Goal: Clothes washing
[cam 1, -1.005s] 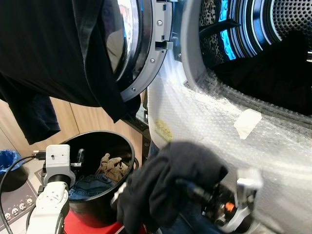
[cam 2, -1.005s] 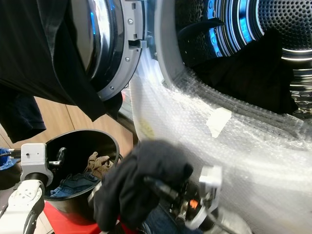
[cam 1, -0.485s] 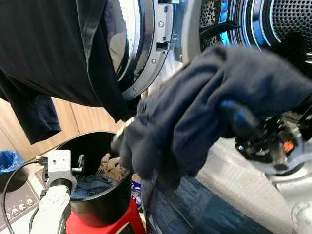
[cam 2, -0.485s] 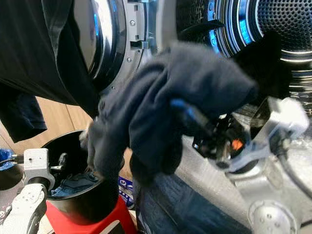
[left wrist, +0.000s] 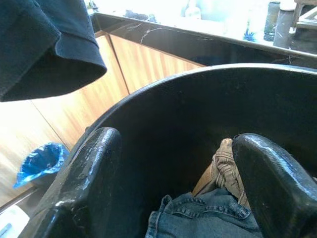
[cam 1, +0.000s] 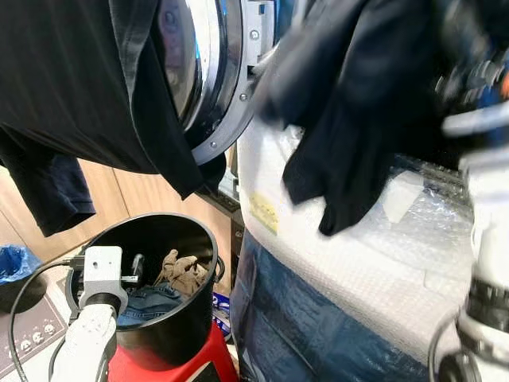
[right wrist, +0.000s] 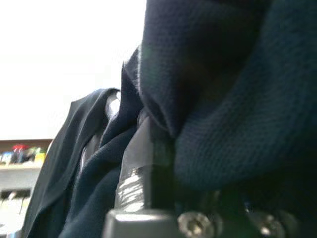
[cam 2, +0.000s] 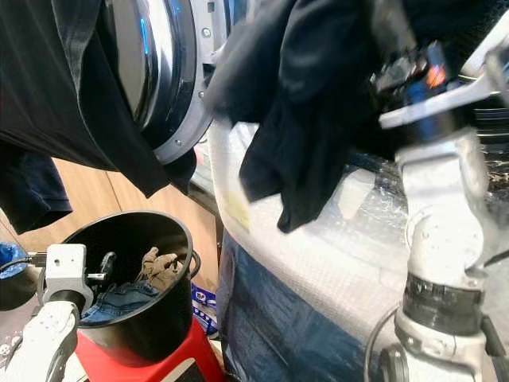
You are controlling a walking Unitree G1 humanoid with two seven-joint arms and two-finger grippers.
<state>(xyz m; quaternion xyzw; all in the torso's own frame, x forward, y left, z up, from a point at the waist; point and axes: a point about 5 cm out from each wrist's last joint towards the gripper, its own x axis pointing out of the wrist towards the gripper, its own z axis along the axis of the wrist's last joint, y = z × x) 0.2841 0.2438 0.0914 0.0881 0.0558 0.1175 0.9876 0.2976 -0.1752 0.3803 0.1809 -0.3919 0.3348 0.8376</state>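
Note:
My right gripper (cam 2: 402,60) is raised in front of the washing machine's opening, shut on a dark navy garment (cam 1: 358,103) that drapes down over the machine's bubble-wrapped front (cam 1: 350,263). The cloth wraps around one of its fingers (right wrist: 143,163) in the right wrist view. A black bucket (cam 1: 171,227) stands at the lower left with blue jeans (cam 1: 151,301) and a tan cloth (cam 1: 181,270) inside. My left gripper (left wrist: 176,163) hangs open over the bucket's rim, holding nothing.
The washer door (cam 1: 211,72) stands open to the left with a black garment (cam 1: 71,79) draped over it. The bucket rests on a red stool (cam 1: 175,366). A blue bag (cam 1: 12,261) lies by the wooden cabinets at the far left.
My right arm has lifted the navy garment from beside the bucket up to the washer's opening. The left arm has stayed at the bucket.

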